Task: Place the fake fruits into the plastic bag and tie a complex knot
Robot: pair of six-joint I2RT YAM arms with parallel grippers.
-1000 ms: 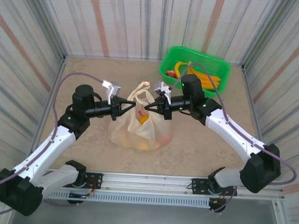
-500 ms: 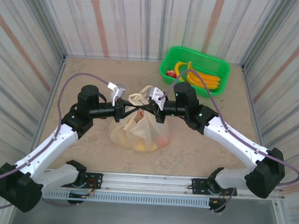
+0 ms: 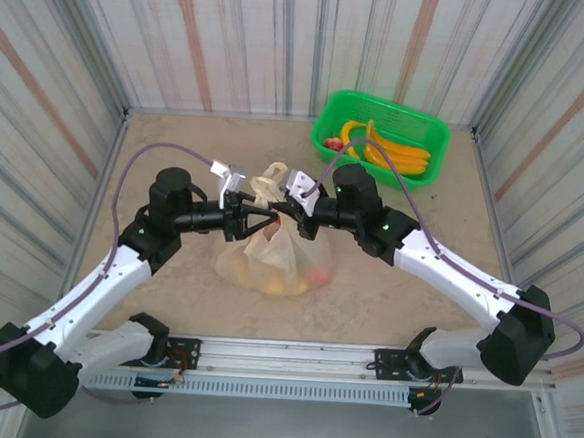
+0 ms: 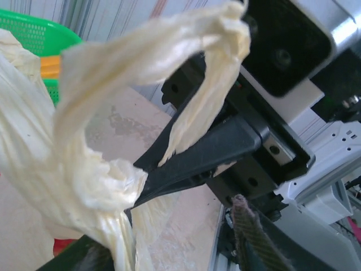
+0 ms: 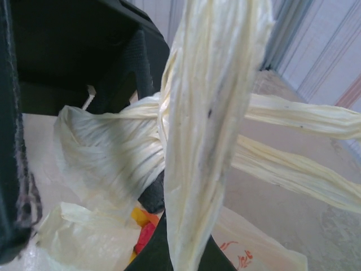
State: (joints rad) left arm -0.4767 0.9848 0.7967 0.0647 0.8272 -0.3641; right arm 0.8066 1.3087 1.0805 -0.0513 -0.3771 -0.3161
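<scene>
Pinching the plastic bag (image 3: 281, 266) handle, right claw (image 3: 280, 212) pressed together; left claw (image 3: 247, 217) seemingly spread.

The plastic bag (image 3: 274, 258) sits mid-counter (image 3: 176, 151) with fake fruits (image 3: 285, 284) inside it. The knot (image 3: 270, 203) stands on top of the bag, between the left gripper (image 3: 244, 219) on its left and the right gripper (image 3: 291, 209) on its right. The basket (image 3: 429, 128) lies behind, in the far right corner, with bananas (image 3: 397, 154) in it.
</scene>
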